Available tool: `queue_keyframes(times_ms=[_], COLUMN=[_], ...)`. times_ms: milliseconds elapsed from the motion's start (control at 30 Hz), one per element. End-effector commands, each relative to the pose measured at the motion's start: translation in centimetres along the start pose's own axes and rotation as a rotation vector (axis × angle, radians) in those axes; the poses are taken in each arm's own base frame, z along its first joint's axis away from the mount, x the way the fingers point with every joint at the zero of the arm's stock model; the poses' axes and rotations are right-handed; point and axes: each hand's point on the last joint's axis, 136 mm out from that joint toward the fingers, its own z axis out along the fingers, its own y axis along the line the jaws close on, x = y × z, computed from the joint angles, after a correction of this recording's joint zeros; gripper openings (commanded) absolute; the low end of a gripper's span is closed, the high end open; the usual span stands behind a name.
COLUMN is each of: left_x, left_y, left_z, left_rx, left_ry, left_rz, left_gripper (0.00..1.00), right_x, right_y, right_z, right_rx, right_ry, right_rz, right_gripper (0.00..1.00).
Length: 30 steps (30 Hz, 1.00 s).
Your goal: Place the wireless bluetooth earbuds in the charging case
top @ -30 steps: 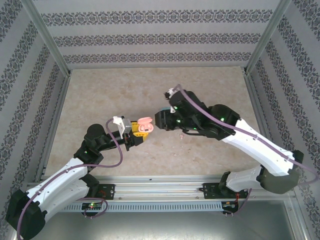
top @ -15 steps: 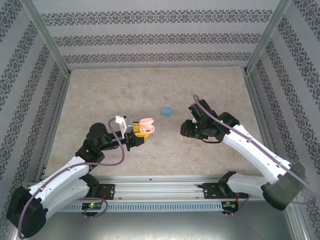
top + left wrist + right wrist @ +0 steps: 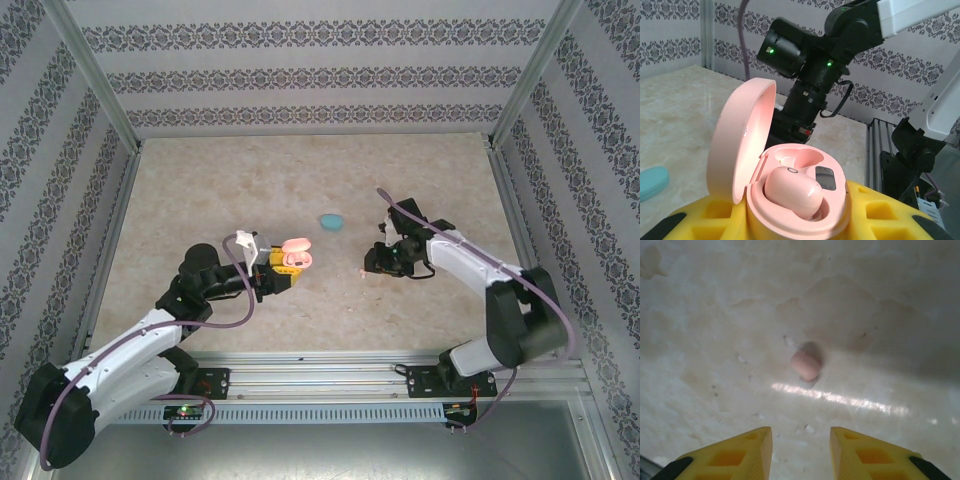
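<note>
1. Where the left arm reaches toward the middle of the table (image 3: 200,180), the left gripper (image 3: 282,266) is clamped on the pink charging case (image 3: 293,250). Its yellow fingers (image 3: 877,212) press against either side of the case's base.
2. In the left wrist view the lid (image 3: 740,145) stands swung up on the left, nearly upright, and the open base faces the camera.
3. The seated pink earbud (image 3: 791,192) rests in the nearer well of that base with its rounded back up. A small grey panel (image 3: 826,177) sits just beside it.
4. The right gripper (image 3: 800,450) hangs low over the table with its jaws well parted and gripping nothing. Bare marble shows between its two yellow fingertips (image 3: 735,455).
5. The loose pink earbud (image 3: 806,365) lies on the table ahead of that gap, apart from both fingertips, with a soft shadow behind it.
6. From above, that bud is too small to make out with certainty. It seems to lie right at the tip of the right gripper, on the side toward the left arm.
7. The light blue case (image 3: 331,220) lies flat on the table, farther from the arm bases, between the two grippers and apart from both. Its end shows at the left edge of the left wrist view.
</note>
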Motion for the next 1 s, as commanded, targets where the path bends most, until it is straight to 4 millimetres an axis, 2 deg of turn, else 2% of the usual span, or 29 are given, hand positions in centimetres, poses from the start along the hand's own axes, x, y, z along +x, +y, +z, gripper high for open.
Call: queue_keyframes(times_ms=[0, 133, 233, 533, 967], left_x=[-0.6, -0.4, -0.3, -0.1, -0.2], left_y=[-0.9, -0.9, -0.9, -0.7, -0.7], left_z=[0.2, 0.2, 0.2, 0.3, 0.3], left_rx=[0.051, 0.049, 0.051, 0.052, 0.047], left_ry=[-0.046, -0.043, -0.040, -0.044, -0.044], left_rz=[-0.007, -0.010, -0.016, -0.022, -0.021], left_gripper=[0.20, 0.20, 0.20, 0.20, 0.20], right_x=[-1.5, -1.4, -1.4, -1.9, -0.6], right_y=[0.5, -0.2, 0.0, 0.0, 0.7], right_z=[1.3, 3.8, 4.5, 5.0, 4.8], right_rx=[-0.019, 0.011, 0.037, 0.142, 0.153], right_ry=[0.007, 0.063, 0.091, 0.100, 0.142], right_rz=[-0.122, -0.165, -0.207, -0.297, -0.324], right_gripper=[0.36, 0.38, 0.38, 0.37, 0.34])
